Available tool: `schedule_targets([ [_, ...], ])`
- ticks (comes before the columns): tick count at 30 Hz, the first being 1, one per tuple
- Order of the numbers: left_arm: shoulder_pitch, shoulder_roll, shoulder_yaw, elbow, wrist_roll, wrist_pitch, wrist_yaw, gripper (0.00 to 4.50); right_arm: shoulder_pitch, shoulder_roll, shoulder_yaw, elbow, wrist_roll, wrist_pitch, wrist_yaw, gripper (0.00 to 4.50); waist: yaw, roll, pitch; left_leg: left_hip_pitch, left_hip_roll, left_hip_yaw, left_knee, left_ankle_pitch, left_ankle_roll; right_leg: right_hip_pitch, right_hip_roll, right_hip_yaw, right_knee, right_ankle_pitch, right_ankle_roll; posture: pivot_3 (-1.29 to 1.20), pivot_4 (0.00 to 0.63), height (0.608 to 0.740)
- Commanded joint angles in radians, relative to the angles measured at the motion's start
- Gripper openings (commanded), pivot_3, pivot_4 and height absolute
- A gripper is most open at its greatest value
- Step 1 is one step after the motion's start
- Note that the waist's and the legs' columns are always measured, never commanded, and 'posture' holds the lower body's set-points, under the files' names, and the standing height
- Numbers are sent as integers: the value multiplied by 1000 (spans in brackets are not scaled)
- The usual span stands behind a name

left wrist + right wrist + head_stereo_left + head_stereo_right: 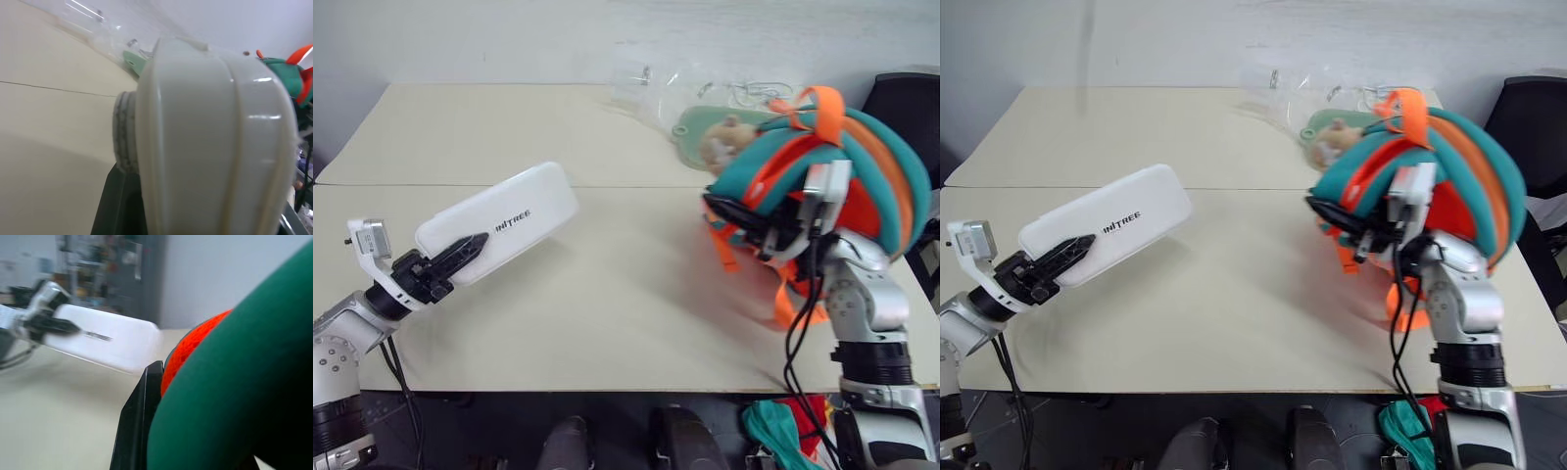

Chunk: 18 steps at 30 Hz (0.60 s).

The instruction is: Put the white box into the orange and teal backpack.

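1. Clearly, the white box (499,222) was up in the air over the left side of the bench (607,304). The left gripper (460,252) was clamped on the box's near end, one black finger lying across its top face. The far end of the box stuck out and tilted up toward the middle of the bench.
2. Over on the right, the orange and teal backpack (842,176) was lifted off the bench too. The right gripper (729,213) was squeezed together on the bag's teal and orange edge. Box and bag were well apart.
3. The box was long and was held by one end only. It looked likely to swing or slip out of the fingers if the arm moved fast, because most of it hung past the grip.
4. I could not tell whether the bag's mouth was open or which way it faced. If the mouth was shut or turned away, the box would just bump the cloth and push the bag aside.
5. The bag looked soft and floppy. Held by one small pinch, it could sag, twist or slide free.
6. Loose orange straps (795,304) hung under the bag. The box's corner could catch on them.
7. A pale green board (700,132) and clear plastic wrap (651,83) lay behind the bag. A swinging bag might knock them.
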Motion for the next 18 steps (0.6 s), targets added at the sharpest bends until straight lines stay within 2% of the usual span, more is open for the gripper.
schedule_targets([
  [1, 6, -2, 30, 1, 16, -51, 16, 1177, -56, 57, 70, -85, 43, 8, 47, 8, 0, 0, 0, -1, 0, 0, 0, 0, 0, 0, 0, 0, 0, 0, 0, 0, 150, 740],
  [7, 24, -22, 61, -1, 23, -94, 69, 1177, -55, 65, 126, -139, 93, 74, 130, 8, 7, 0, 0, -3, 0, 0, 1, -1, 1, -1, -1, -1, 0, 0, 0, 0, 150, 740],
  [10, 62, -28, 87, -40, 0, -93, 79, 1177, -8, 11, 114, -171, 113, 130, 153, 8, 14, 0, 0, -3, 0, 0, 1, -1, 2, -1, -1, -1, -1, 0, 0, 0, 150, 740],
  [16, 152, 15, 124, -179, -68, -80, 0, 1177, 60, -97, 30, -128, 98, 133, 164, 8, 19, -1, 0, -3, 0, 0, 1, -3, 2, 0, -2, -1, -5, 0, 0, 0, 150, 740],
  [18, 132, 37, 134, -253, -125, -65, 11, 1177, 74, -141, 10, -106, 101, 146, 185, 8, 21, -1, 0, -3, 0, -1, 1, -3, 2, 0, -2, -1, -5, 0, 0, 0, 150, 740],
])
